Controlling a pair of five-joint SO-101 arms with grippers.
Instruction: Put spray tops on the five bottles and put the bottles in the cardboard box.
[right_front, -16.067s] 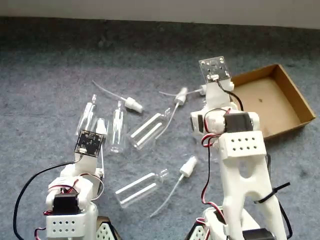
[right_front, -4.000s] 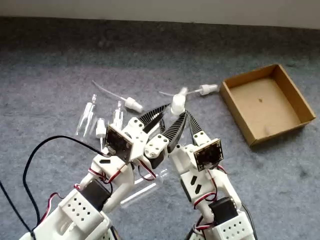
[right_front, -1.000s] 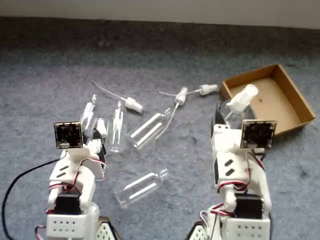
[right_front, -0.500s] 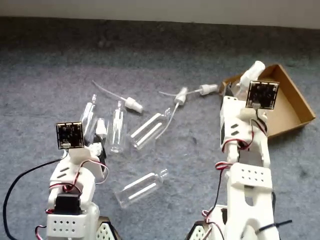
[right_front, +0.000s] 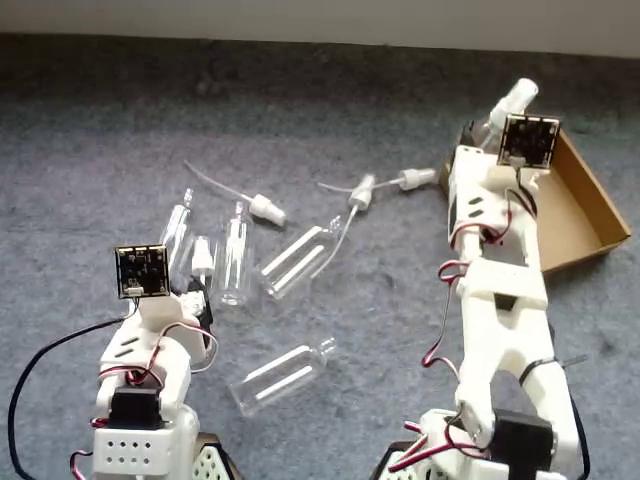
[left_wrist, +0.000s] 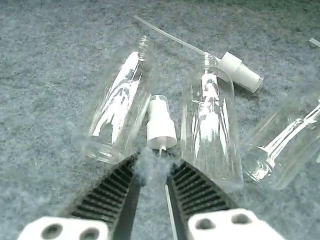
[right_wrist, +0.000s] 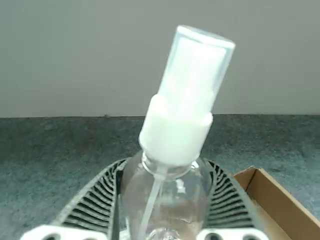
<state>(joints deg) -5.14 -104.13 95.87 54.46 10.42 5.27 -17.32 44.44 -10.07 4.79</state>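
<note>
Right claw: your right claw is clenched on the capped clear plastic bottle, with a ribbed black finger on either side of its shoulder.
Capped bottle: it sits tilted in that grip with its white spray top uppermost. You have it raised at the rim of the open brown cardboard box, on the side facing the loose parts.
Left claw: your left claw is released, fingers slightly apart and gripping nothing, well apart from the box.
Short top: the short white spray top lies on the grey carpet just ahead of the left claw's tips.
Bare bottles: the short top lies between the farthest bottle and the second bottle. The third bottle lies nearer the box. The fourth bottle lies alone, well apart from the box.
Tubed tops: three lie loose, the first tubed top, the middle tubed top and the nearest tubed top. That last one is just beside the box's corner.
</note>
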